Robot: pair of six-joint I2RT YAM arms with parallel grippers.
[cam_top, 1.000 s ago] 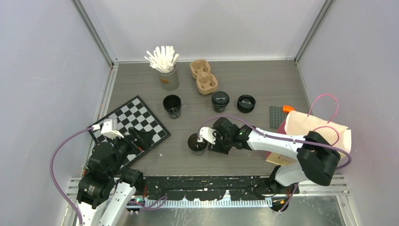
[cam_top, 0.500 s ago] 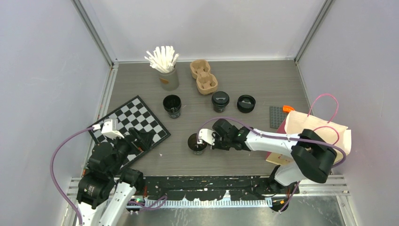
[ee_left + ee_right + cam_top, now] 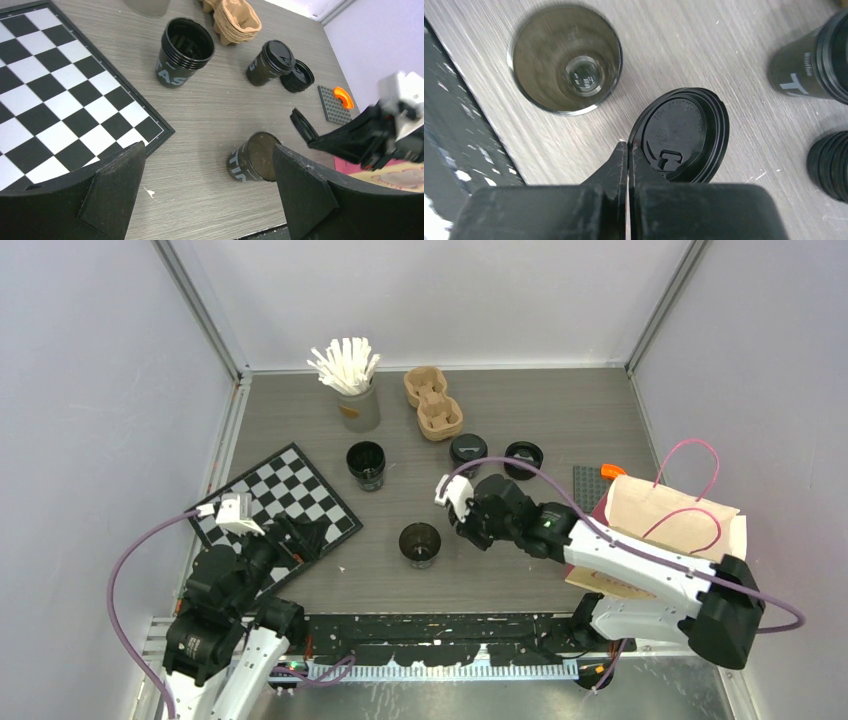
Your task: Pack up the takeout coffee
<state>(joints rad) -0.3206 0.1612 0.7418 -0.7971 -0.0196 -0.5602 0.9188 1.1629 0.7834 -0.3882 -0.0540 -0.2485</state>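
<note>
Right arm: it is lying extended from its base towards the table's middle, wrist angled down. My right gripper [image 3: 628, 147] is pinching the rim of one black lid [image 3: 679, 135], fingers pressed together on it. The lid is hanging tilted just beside the open paper cup [image 3: 565, 59], between it and the lidded cup [image 3: 809, 65]. I cannot tell whether its low edge is clearing the table.

Left arm: it is standing folded near its base. My left gripper [image 3: 208, 147] is hovering with fingers spread wide, holding nothing, over the corner of the chessboard [image 3: 50, 100].

Limits of view: from above, my right wrist is covering the lid entirely. The right wrist frame is cutting off the lidded cup and the stack of lids [image 3: 831, 165]. Lettering on the stacked cups [image 3: 184, 50] is showing only in part. My right gripper is appearing blurred in the left wrist view
</note>
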